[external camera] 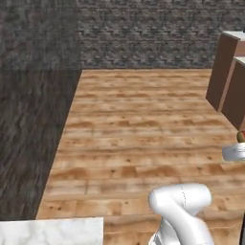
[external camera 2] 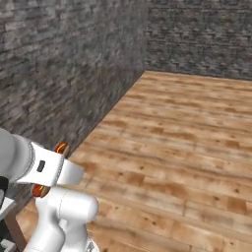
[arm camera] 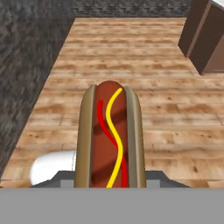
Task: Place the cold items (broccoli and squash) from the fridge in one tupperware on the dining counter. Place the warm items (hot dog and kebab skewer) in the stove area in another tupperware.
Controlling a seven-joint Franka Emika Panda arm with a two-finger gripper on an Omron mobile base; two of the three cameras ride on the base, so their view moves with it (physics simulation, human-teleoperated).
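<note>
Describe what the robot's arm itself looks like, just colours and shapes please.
The arm is glossy white, built of rounded, tube-like segments with bulging elbow joints. One link carries a small dark rectangular mark.

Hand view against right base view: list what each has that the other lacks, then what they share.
Hand view alone: the hot dog seen lengthwise in the gripper, with red and yellow sauce lines, and brown cabinets at upper right. Right base view alone: the white arm from outside. Shared: plank floor and grey stone wall.
</note>
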